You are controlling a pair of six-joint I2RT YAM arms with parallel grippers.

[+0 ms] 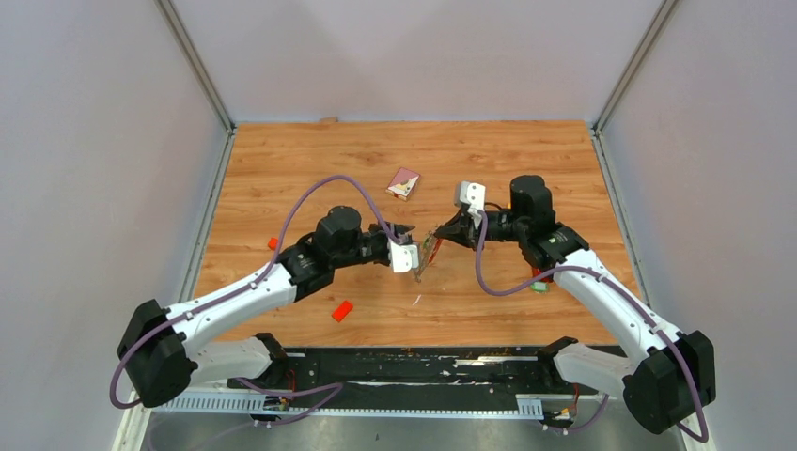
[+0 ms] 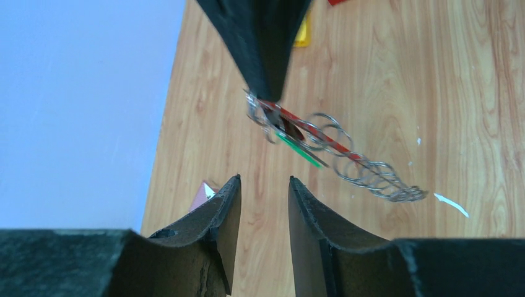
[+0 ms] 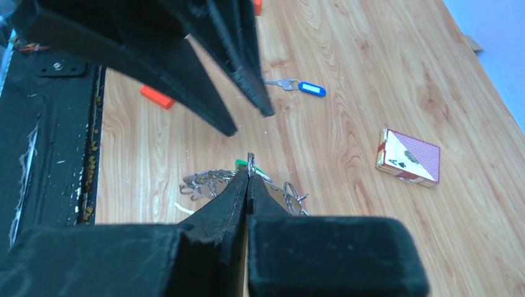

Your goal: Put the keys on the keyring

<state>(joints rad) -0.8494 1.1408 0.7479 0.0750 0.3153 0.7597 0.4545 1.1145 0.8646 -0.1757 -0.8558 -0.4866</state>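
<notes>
My right gripper (image 3: 249,172) is shut on a silver ring of the keyring (image 2: 322,145), which hangs above the table as a bunch with a red strap and a chain of wire rings. A green-tagged key (image 2: 301,151) hangs in that bunch. My left gripper (image 2: 265,182) stands open just short of the bunch, with nothing between its fingers. Seen from above, the two grippers (image 1: 416,246) (image 1: 438,235) face each other at the table's middle with the keyring (image 1: 428,258) between them. A blue-tagged key (image 3: 303,87) lies on the wood beyond the left fingers. No black tag shows clearly.
A deck of playing cards (image 1: 404,183) lies behind the grippers. A small orange block (image 1: 342,311) sits near the front edge, and another orange piece (image 1: 273,243) lies by the left arm. A small green and red thing (image 1: 538,282) shows under the right forearm.
</notes>
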